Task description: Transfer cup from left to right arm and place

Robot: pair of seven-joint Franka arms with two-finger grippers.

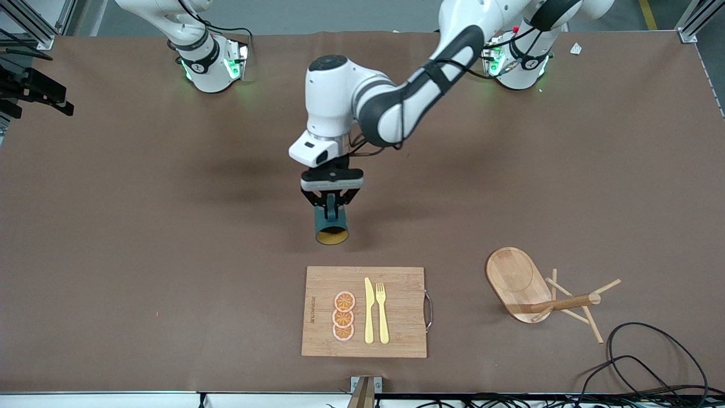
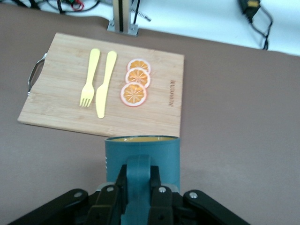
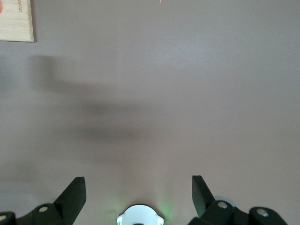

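A brown table [image 1: 170, 255] carries, nearest the front camera, a cutting board [image 1: 396, 334] with orange slices [image 1: 344, 316], knife [image 1: 369, 311] and fork [image 1: 382, 313]. Above the bare table just past it, the left tool [image 1: 331, 212] is clamped on the cup [image 1: 332, 231], mouth tipped toward the board, seemingly presented for handover. The right tool [image 3: 139, 190] waits with fingers spread, over bare table.

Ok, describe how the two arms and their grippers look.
Both arms are glossy white with dark grey joint bands and black cables; green lights glow at their bases. The left gripper has a white body and black fingers. The right gripper shows two black fingers.
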